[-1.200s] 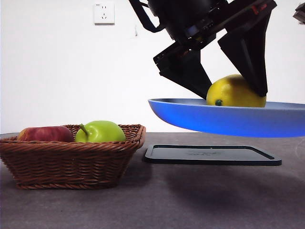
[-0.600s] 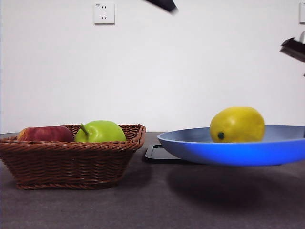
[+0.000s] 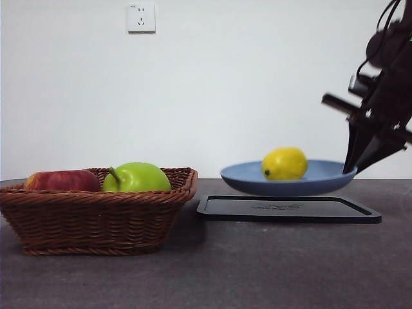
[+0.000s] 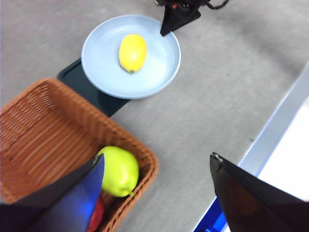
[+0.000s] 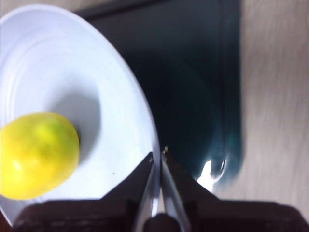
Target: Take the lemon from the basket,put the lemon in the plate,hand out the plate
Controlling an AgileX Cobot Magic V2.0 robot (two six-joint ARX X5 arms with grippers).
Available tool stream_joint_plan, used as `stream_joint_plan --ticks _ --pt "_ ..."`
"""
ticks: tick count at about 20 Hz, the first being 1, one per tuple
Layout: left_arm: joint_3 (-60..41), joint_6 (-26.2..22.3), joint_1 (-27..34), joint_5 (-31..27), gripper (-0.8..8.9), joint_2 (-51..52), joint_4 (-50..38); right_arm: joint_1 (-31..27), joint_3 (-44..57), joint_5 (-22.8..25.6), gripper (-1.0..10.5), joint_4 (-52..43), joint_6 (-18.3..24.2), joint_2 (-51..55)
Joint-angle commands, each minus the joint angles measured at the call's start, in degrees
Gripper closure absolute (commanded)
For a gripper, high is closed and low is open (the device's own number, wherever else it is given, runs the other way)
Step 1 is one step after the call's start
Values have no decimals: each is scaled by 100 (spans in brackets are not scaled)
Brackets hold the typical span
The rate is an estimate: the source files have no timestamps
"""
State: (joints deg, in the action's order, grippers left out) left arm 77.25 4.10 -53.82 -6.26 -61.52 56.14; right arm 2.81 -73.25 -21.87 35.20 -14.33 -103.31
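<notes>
Blue plate (image 3: pixel 288 179) with lemon (image 3: pixel 284 163), lifted above black tray (image 3: pixel 288 209); right claw (image 5: pixel 158 157) clenched on its rim, arm cut off by frame edge. Left claw (image 4: pixel 157 166) released, over basket (image 4: pixel 38 125), partly hiding a red fruit (image 3: pixel 61 181) beside green apple (image 4: pixel 119 170).

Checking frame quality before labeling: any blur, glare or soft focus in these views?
Front view: right pincer and arm motion-blurred; basket sharp. Left wrist view: own left pincer soft, close to the lens; plate and lemon slightly soft. Right wrist view: soft throughout, bright glare spot on the black tray.
</notes>
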Motion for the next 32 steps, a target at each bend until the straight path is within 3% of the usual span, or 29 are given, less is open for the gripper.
stream_joint_plan --ticks 1,6,13,16,20,22,25,26,28,30,32 --pt "83 22 -42 -120 437 -57 15 -55 -328 -55 943 -57 24 -498" --pt "83 42 -42 -122 437 -63 -4 -175 -389 -48 943 -142 33 -920" --pt "83 39 -42 -127 437 -63 -98 -238 -389 -57 711 -208 133 -881" --pt "81 -107 -39 -439 438 -74 -166 -282 -389 -57 713 -57 155 -632" --pt "81 -380 4 -1233 439 -109 -343 -269 -389 -48 715 717 476 125" --pt "79 -503 114 -1340 454 -109 -605 -120 -387 -31 726 1047 608 619" --pt "79 -879 400 -1386 614 -109 -691 278 -383 -4 844 1399 826 1429" --pt "79 -973 501 -1419 681 -109 -662 437 -378 72 875 1484 890 1694" --pt "76 -1040 793 -1464 802 -107 -592 874 -367 767 927 1521 890 2208" --pt "68 -1036 1198 -1443 807 -103 -518 1292 -332 1666 944 1497 885 2682" --pt "4 -1036 1578 -1320 807 -74 -509 1670 -216 2090 944 1338 907 3115"
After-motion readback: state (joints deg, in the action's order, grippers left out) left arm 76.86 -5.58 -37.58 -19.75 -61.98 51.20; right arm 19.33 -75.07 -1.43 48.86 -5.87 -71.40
